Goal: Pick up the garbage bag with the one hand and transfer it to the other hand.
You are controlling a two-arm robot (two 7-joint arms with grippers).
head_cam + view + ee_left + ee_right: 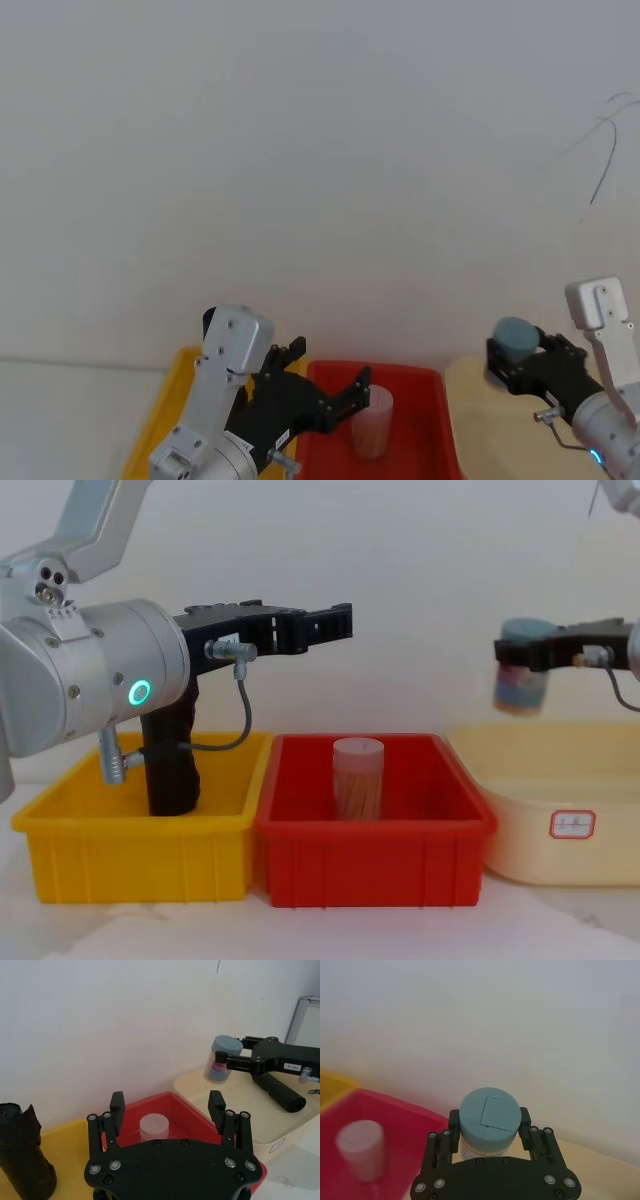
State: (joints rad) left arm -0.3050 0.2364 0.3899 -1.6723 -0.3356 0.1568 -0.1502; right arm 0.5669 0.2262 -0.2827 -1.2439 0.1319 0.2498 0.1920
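Below and behind its open, empty jaws, the left gripper (335, 622) must drop back to the garbage bag (172, 765); the right gripper (490, 1127) clamps a blue-lidded jar (489, 1121).

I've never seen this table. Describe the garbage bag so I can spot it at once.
Three bins stand in a row: a yellow plastic bin on the robot's left, a red bin in the middle, a cream tub on the right. The garbage bag stands upright in the yellow bin, below the open left gripper. It is a tall black plastic roll, unlike the lidded jars.
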